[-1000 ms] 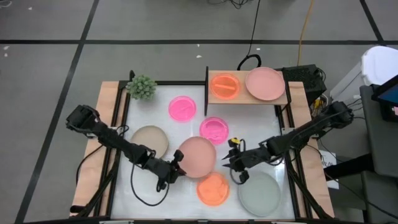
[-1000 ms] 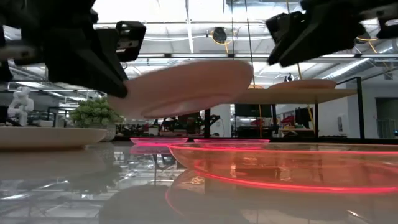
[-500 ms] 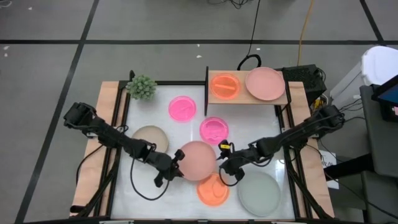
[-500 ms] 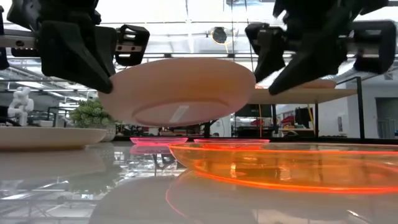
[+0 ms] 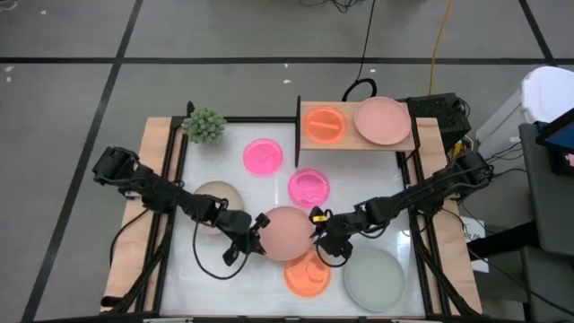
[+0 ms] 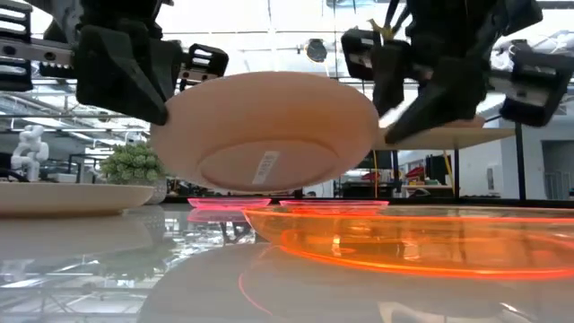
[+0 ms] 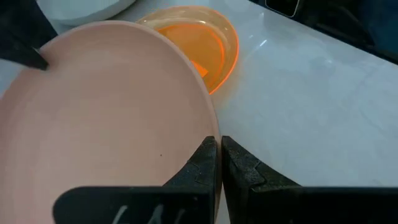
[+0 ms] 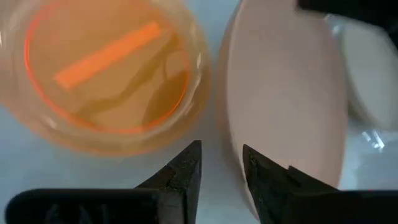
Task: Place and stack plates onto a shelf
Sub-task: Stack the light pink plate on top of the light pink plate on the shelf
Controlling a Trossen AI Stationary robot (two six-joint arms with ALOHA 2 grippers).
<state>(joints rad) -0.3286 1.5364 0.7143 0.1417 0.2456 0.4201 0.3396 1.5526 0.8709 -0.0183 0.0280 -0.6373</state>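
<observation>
A salmon-pink plate (image 5: 287, 231) hangs above the table's middle, over the far rim of an orange plate (image 5: 307, 274). My left gripper (image 5: 256, 236) is shut on the pink plate's left rim. My right gripper (image 5: 319, 235) stands open at its right rim (image 8: 231, 134), one finger (image 8: 264, 177) over the plate's inside and the other (image 8: 185, 169) outside. Whether they touch it, I cannot tell. The shelf (image 5: 357, 144) at the far right carries an orange plate (image 5: 323, 124) and a pink plate (image 5: 382, 120). My left gripper pinches the pink plate's rim (image 7: 210, 127) between its two fingers, one on the upper face and one beneath. The fingers slant down from the table's left. The plate is lifted clear of the table, roughly level, its underside (image 6: 265, 166) showing in the low view.
On the table lie a beige plate (image 5: 218, 199) at the left, two magenta plates (image 5: 264, 156) (image 5: 308, 187) toward the far side and a grey-green plate (image 5: 374, 280) at the near right. A small plant (image 5: 204, 126) stands at the far left corner.
My right gripper has moved toward the table's left and down, rolling its wrist, until its fingers straddle the pink plate's right rim. My left gripper has swung slightly toward the far side and turned, bringing the plate from tilted to nearly level.
</observation>
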